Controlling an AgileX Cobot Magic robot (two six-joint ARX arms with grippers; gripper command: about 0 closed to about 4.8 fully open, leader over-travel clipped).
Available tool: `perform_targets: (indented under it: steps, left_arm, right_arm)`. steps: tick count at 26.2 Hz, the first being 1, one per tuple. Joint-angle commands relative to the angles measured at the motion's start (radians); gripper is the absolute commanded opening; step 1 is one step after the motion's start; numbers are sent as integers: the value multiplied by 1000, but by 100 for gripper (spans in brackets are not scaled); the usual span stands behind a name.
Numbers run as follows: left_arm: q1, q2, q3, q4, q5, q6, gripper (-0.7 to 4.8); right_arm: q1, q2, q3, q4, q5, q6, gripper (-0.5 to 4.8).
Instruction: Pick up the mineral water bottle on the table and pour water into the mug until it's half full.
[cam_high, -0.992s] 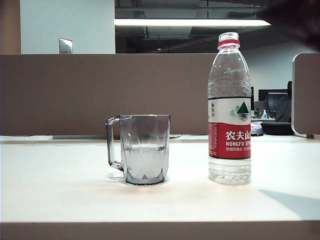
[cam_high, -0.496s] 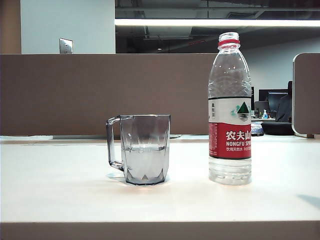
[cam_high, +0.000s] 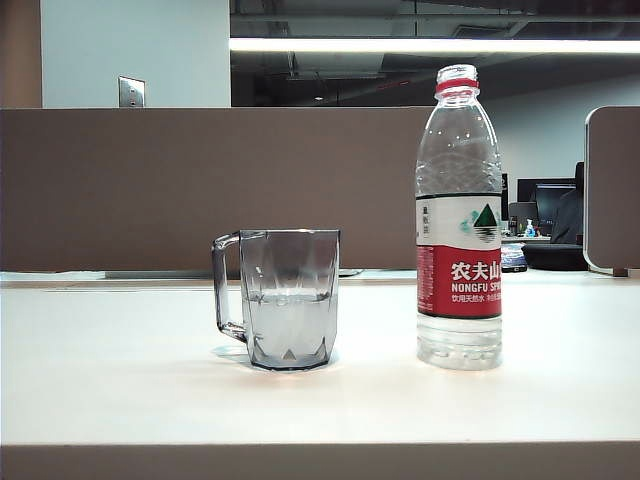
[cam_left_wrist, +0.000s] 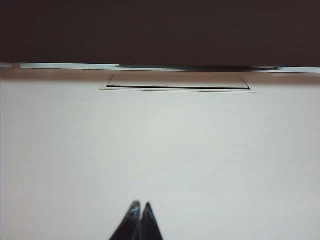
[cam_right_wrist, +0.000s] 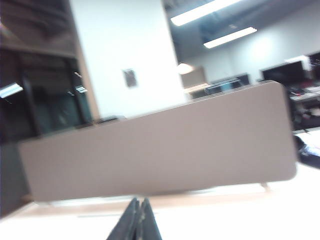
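Left gripper (cam_left_wrist: 140, 206) hangs low over bare white table (cam_left_wrist: 160, 150), fingertips pressed together, pointing toward the brown partition (cam_left_wrist: 160, 30). Right gripper (cam_right_wrist: 139, 201) is pinched shut too, empty, tilted up and aimed at the partition rather than the tabletop. Neither arm shows in the exterior view now; the dark blur in the upper right corner and the shadow on the table's right side a second ago are gone. The mineral water bottle (cam_high: 459, 220) stands upright, uncapped, right of the mug (cam_high: 285, 298), apart from it. Water (cam_high: 288, 325) sits about halfway up the mug.
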Motion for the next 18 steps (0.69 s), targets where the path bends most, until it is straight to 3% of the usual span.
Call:
perform_targets:
  steps: [1, 18]
  left_arm:
    - [0, 0, 3, 14, 3, 0, -5]
    - [0, 0, 3, 6, 8, 0, -5]
  right_arm:
    - [-5, 23, 13, -89, 71, -20, -8]
    - [-3, 21, 11, -233, 64, -20, -8]
